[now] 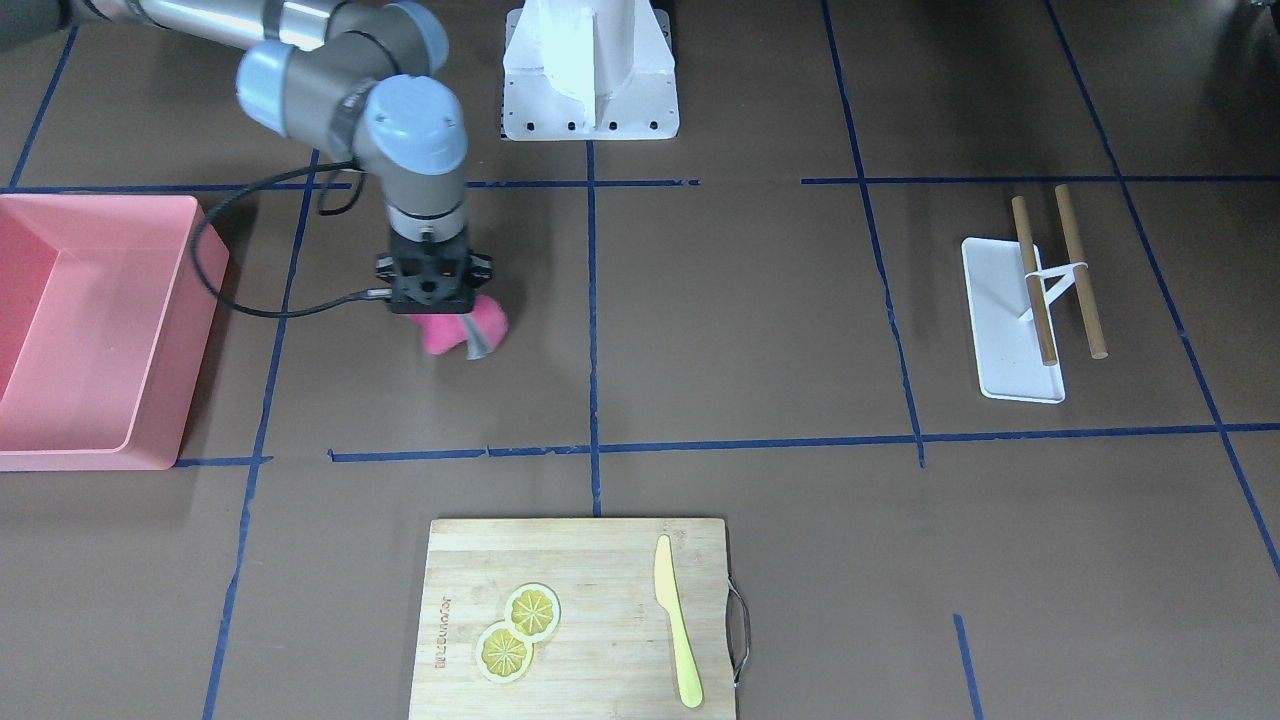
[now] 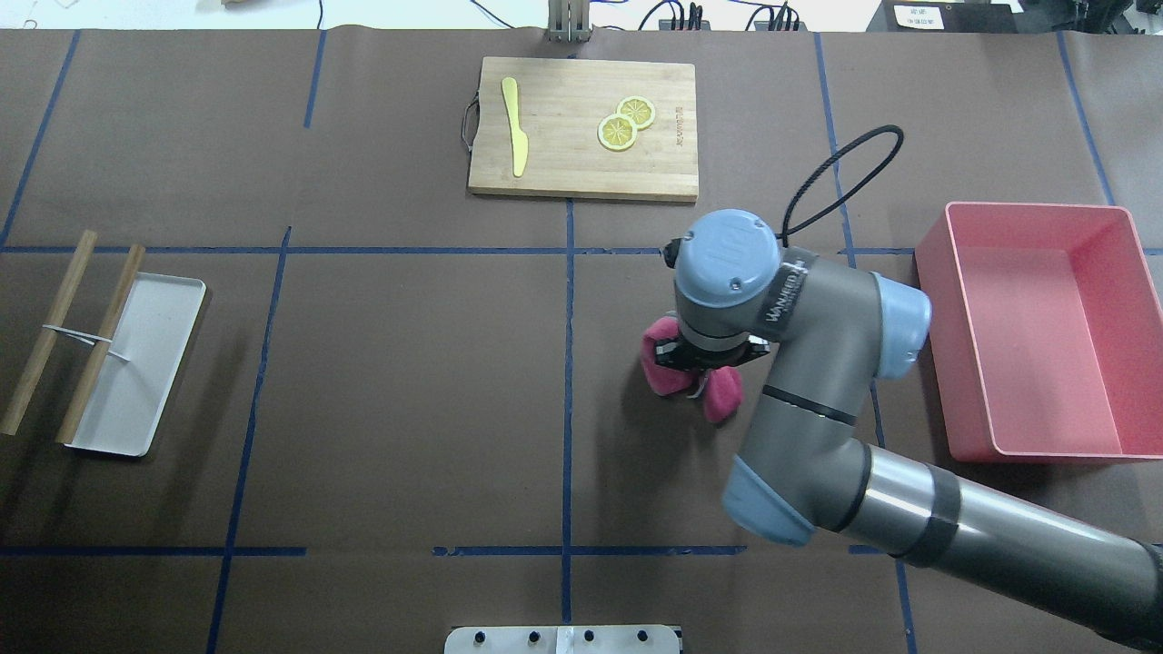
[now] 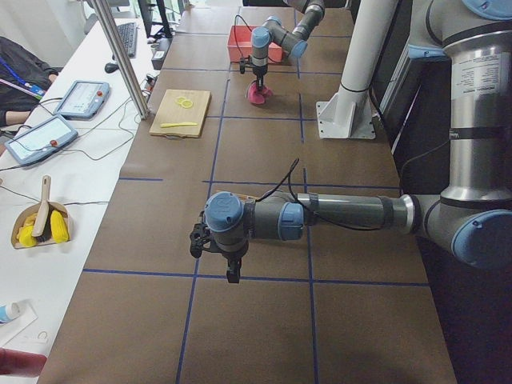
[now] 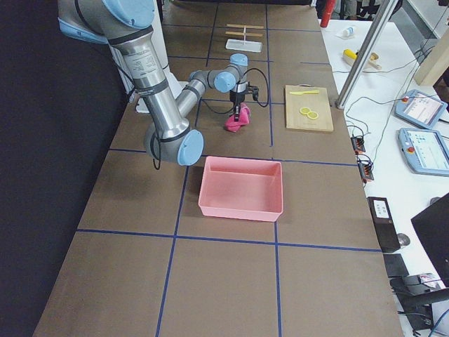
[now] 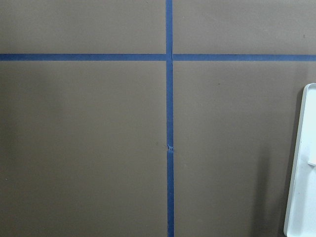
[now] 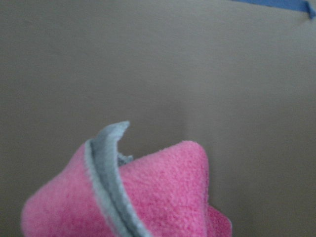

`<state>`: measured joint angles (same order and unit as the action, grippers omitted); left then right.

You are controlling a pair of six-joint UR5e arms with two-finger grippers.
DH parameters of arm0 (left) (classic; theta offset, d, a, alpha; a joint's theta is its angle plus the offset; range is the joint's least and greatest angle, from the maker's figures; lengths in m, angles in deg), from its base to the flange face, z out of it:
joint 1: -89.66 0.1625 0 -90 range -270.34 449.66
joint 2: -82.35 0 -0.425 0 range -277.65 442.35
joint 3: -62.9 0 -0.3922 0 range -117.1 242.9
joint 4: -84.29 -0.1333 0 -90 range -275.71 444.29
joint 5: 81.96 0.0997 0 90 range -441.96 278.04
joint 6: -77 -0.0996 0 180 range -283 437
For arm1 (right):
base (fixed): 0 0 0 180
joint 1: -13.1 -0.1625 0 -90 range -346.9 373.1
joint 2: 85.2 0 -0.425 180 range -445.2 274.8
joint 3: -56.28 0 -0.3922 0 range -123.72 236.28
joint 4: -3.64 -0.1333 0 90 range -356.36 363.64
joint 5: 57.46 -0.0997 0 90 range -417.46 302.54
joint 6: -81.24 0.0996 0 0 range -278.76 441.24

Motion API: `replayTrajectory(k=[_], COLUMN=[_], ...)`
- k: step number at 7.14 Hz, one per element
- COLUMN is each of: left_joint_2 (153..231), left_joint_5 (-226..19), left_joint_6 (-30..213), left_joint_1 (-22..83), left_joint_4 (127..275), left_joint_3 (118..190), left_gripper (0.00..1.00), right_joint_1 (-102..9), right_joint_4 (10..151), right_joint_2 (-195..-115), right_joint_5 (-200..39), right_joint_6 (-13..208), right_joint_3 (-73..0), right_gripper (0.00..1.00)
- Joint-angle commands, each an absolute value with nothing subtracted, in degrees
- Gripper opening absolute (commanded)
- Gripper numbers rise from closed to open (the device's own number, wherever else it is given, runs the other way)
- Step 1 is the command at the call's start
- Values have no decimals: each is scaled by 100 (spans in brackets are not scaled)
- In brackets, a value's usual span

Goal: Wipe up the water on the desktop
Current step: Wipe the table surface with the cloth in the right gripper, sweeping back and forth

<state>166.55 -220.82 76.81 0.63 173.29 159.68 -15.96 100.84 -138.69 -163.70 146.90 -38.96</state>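
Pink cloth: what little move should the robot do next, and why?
Probably press the cloth flat and slide it along the desktop. The right gripper pinches it in a bunch, so little of it can touch the surface.

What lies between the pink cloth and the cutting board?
Between pink cloth and cutting board: only bare desktop and a blue tape line, in the front-facing view.

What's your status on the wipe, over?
Right gripper shut on pink cloth, low at the desktop, contact unclear. Left gripper hovers over desktop, state unreadable. No water discernible. Pink bin and cutting board stand apart from cloth.
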Motion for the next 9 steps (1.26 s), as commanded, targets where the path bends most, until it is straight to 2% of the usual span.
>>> replayTrajectory(k=[1,2,5,7,8,9], left_joint_2=[16655,16655,16602,16620,16620,16620], left_joint_5=[-22092,-22083,-22092,-22066,-22048,-22057], left_joint_6=[7682,7682,7717,7806,7788,7796], left_joint_1=[63,63,63,63,63,63], left_joint_4=[17332,17323,17323,17332,17332,17332], left_joint_3=[15993,15975,15967,15984,15984,15993], left_gripper=[100,100,100,100,100,100], right_joint_1=[-1397,-1388,-1843,-2326,-2685,-2994], right_joint_4=[9612,9618,9680,9732,10081,10720], right_joint_2=[-12769,-12800,-13930,-14144,-14223,-14276], right_joint_5=[-16363,-16372,-16442,-16634,-16966,-17074], right_joint_6=[15557,15481,14069,13550,13242,13013], right_joint_3=[-2928,-2924,-3502,-3617,-3879,-4447], right_gripper=[0,0,0,0,0,0])
